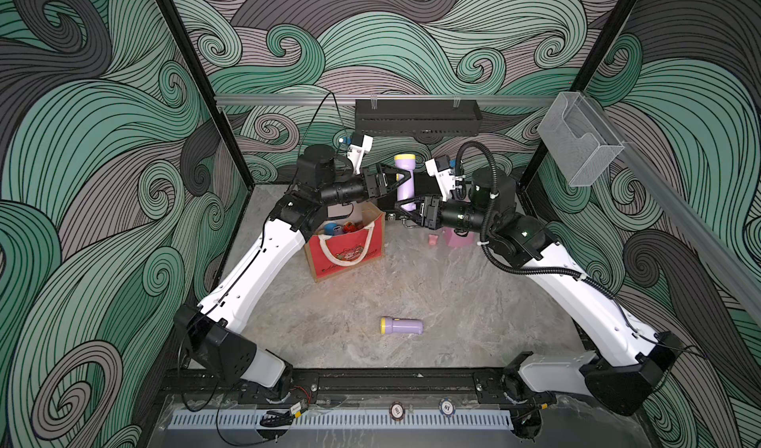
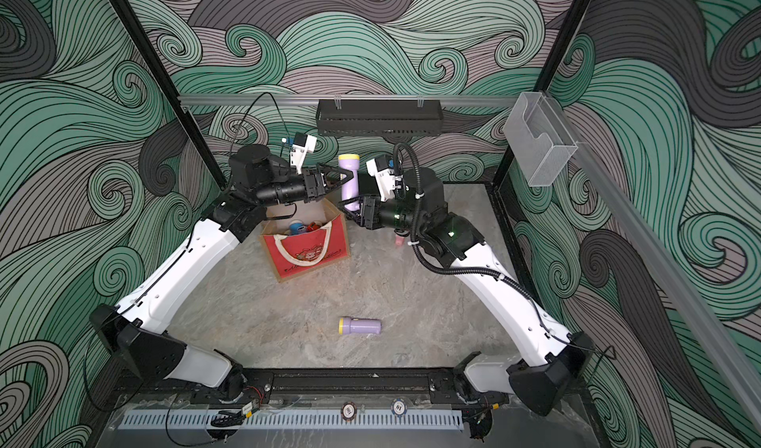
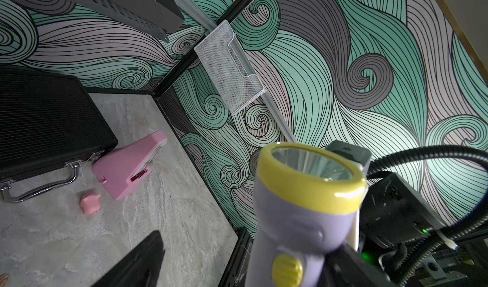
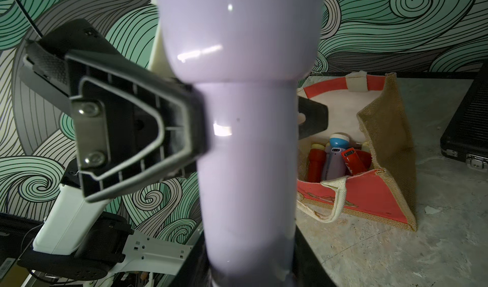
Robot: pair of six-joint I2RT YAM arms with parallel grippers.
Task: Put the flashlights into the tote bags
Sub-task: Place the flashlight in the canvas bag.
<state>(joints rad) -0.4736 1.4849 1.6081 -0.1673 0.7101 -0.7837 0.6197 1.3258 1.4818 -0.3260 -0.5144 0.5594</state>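
Lilac torch [image 4: 245, 140] stands head-up in the air beside the bag [image 1: 350, 254], its tail pinched tight by the right gripper [image 1: 407, 207], while the left gripper [image 1: 405, 175] has jaws wide open around its middle; it looks like a hand-over, so next left must squeeze, right let go, then drop it into the bag.

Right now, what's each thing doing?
Held flashlight, upright in the air, yellow head up.
Right gripper, jaws shut on its bottom end.
Left gripper, jaws open around its middle.
Second flashlight, lying on the table.
Tote bag, standing open, flashlights inside.
Black case, closed.
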